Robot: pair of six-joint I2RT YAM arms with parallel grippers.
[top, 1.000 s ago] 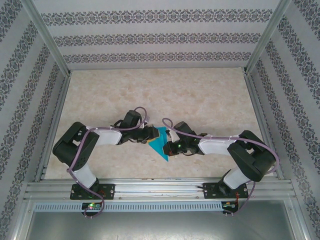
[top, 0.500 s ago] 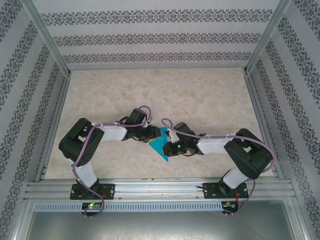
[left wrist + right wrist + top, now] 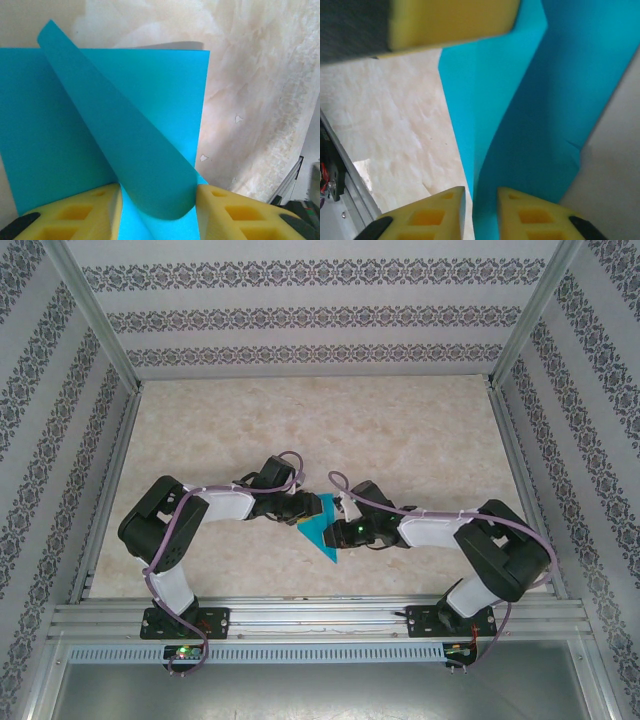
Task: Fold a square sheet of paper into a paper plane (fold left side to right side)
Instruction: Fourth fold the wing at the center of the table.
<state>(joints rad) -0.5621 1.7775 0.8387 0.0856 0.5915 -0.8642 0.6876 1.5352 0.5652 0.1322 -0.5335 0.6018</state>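
Now | left hand (image 3: 159, 202) parted at curled square sheet of paper (image 3: 125, 100) | right hand (image 3: 481, 200) parted at its edge

A thin teal-blue sheet of paper (image 3: 322, 532), showing as a pointed shape, is seen toward the near edge of the beige marbled tabletop (image 3: 300, 430), midway between its side edges. It is met from the left by the left end effector (image 3: 305, 510) and from the right by the right end effector (image 3: 342, 526).
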